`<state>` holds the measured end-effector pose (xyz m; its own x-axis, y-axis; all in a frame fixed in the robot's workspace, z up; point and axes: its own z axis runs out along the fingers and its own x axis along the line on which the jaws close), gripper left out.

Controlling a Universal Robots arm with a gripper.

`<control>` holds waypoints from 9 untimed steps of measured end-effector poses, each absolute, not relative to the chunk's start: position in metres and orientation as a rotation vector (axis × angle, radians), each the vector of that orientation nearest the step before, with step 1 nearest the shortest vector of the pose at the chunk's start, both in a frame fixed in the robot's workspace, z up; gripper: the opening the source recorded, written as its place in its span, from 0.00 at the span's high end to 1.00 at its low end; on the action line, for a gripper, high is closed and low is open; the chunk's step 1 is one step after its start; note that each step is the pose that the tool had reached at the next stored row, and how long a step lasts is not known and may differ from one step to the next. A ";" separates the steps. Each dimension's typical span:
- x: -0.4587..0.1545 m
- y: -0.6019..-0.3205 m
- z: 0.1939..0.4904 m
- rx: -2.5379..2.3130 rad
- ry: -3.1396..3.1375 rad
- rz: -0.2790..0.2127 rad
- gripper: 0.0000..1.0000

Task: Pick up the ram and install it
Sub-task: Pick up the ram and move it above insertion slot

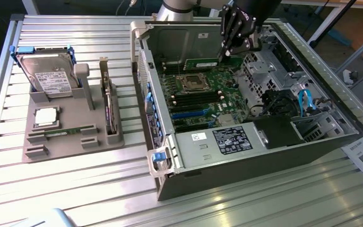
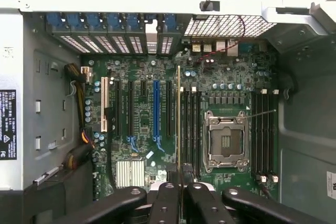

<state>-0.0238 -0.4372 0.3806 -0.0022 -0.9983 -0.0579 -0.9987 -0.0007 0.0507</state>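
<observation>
Exterior view: gripper [image 1: 227,56] clenched on ram [image 1: 202,62], held over board [image 1: 200,101] inside case [image 1: 245,175], at 12 o'clock from socket [image 1: 193,82]. Tray [image 1: 68,137] at 9 o'clock from case.
Wrist view: ram [image 2: 178,124] edge-on between fingers [image 2: 164,204], above slots [image 2: 191,129] beside socket.

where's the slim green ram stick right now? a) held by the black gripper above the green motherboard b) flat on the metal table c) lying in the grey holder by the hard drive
a: the slim green ram stick is clamped in the black gripper over the green motherboard.
</observation>
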 end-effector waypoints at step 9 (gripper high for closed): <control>-0.024 -0.430 0.380 -2.212 2.213 0.126 0.88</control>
<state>-0.0238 -0.4302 0.3795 -0.0022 -0.9979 -0.0642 -0.9988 -0.0010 0.0498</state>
